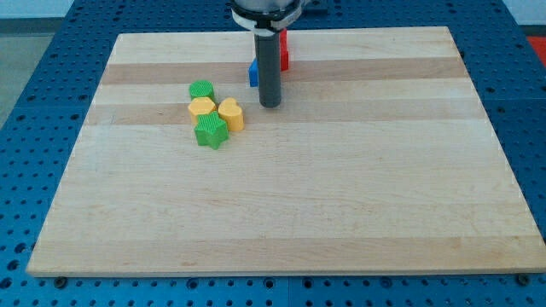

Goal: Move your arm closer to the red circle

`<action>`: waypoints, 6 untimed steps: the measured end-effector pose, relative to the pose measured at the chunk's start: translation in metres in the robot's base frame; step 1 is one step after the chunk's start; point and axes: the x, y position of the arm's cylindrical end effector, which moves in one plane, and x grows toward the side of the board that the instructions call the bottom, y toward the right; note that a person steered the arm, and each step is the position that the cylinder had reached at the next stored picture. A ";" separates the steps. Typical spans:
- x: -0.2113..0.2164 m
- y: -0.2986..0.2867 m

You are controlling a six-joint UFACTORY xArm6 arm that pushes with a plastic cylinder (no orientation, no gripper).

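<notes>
Nearest the camera, the green star block [211, 131] sat left of the tip [270, 105], with 2 yellow blocks [231, 113] and a green block [201, 89]. Red pieces [284, 56], shape unclear, lay just behind the gripperless rod, beside a blue block [252, 73].

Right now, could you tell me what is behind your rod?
Behind my rod, towards the view's top, a red block and a blue block show only as slivers; the rod covers their shapes. My tip rests just below them.
</notes>
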 end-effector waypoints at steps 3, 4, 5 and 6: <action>-0.043 0.000; -0.043 0.023; -0.055 0.057; -0.089 0.082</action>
